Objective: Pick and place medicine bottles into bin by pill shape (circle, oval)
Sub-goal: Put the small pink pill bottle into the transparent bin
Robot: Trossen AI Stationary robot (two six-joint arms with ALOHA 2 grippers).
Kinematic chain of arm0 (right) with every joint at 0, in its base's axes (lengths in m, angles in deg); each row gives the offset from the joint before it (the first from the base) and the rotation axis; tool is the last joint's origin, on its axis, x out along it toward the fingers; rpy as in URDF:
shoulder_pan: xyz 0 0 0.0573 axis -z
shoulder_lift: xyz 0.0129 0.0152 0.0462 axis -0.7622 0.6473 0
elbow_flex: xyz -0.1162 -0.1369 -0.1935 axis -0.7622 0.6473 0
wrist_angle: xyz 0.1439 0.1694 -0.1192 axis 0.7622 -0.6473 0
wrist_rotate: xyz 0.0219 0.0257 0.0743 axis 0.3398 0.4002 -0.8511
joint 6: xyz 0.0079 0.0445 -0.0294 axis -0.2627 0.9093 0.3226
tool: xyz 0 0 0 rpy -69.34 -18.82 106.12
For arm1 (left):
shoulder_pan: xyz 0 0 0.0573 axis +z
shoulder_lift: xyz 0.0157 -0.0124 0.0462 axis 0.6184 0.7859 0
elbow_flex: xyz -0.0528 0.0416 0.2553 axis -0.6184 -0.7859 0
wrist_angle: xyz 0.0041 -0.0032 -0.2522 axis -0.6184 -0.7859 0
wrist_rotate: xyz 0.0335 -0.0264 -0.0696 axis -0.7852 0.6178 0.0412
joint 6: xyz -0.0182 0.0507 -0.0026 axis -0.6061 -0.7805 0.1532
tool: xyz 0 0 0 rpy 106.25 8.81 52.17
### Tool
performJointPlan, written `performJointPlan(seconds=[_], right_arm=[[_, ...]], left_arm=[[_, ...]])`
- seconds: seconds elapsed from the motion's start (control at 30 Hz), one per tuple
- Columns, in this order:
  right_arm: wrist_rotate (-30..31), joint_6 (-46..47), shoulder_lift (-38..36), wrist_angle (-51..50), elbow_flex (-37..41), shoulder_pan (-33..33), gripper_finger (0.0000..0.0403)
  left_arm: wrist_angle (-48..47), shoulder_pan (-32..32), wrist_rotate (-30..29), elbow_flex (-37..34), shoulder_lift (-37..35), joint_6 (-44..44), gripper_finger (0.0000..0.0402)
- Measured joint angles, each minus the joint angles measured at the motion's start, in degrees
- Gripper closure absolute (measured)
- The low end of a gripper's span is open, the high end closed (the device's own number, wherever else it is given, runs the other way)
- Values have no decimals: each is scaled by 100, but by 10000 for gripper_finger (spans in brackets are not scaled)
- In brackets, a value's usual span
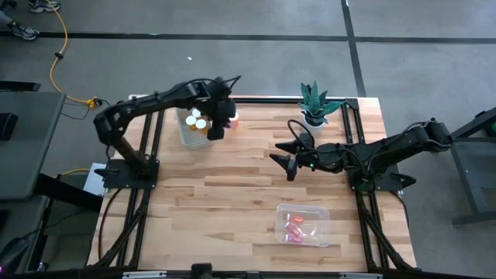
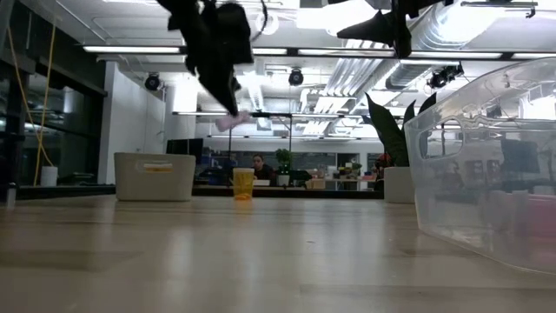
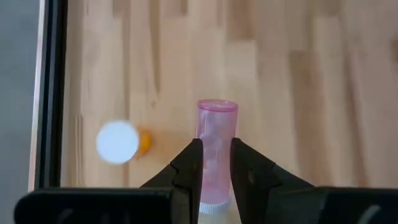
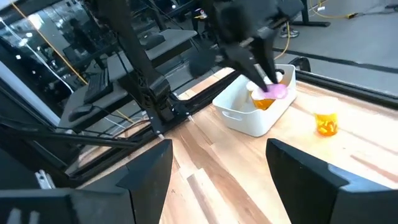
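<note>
A pink medicine bottle (image 3: 217, 121) hangs in the air with my left gripper (image 1: 221, 126) shut on it, above the table's far left part. Right beside and below it an orange bottle (image 1: 233, 120) with a white cap (image 3: 117, 142) stands upright on the wood. The white bin (image 1: 183, 136) just left of the gripper holds bottles with white caps (image 1: 196, 121). My right gripper (image 1: 286, 157) hovers open and holding nothing over the table's middle right. My left gripper pinches the pink bottle's side wall (image 3: 215, 180) near its white cap end, between its two fingers (image 3: 189, 165). The fingers slant down from above. The bottle runs along them, its closed end sticking out past the tips. It is lifted clear of the table (image 2: 233, 120).
A clear tub (image 1: 304, 225) with pink bottles in it sits near the front right. A potted green plant (image 1: 315, 104) stands at the far edge, right of centre. Bare wood lies between the white bin and the tub.
</note>
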Motion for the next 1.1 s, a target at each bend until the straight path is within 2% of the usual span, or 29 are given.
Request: performJointPlan(seconds=[0.2, 0.4, 0.47, 0.63, 0.8, 0.9, 1.0, 1.1], right_arm=[[-152, -534, 345, -123, -239, 239, 151], [-214, -1491, 1260, -678, -1020, 417, 151], [-183, -1579, 1501, -1056, -1181, 450, 151], [-311, -1792, 1957, -1074, -1414, 463, 151], [-675, -1615, 2017, -1351, -1414, 459, 151], [-921, -1603, 2014, -1696, -1413, 459, 151], [-1412, -1738, 2041, -2144, -1412, 466, 151], [-1670, -1996, 2136, -2459, -1411, 564, 151]], left_arm=[[276, -840, -118, 4, -317, 599, 342], [531, -1719, -834, 3, -255, 945, 342], [595, -1942, -1027, -2, -254, 1033, 342], [813, -2275, -1472, 2, -264, 1288, 342], [549, -2434, -1504, 4, -286, 1518, 342], [260, -2502, -1304, 4, -286, 1803, 342], [-27, -2551, -1056, -29, -343, 2242, 342], [230, -2643, -895, -346, -696, 2640, 351]])
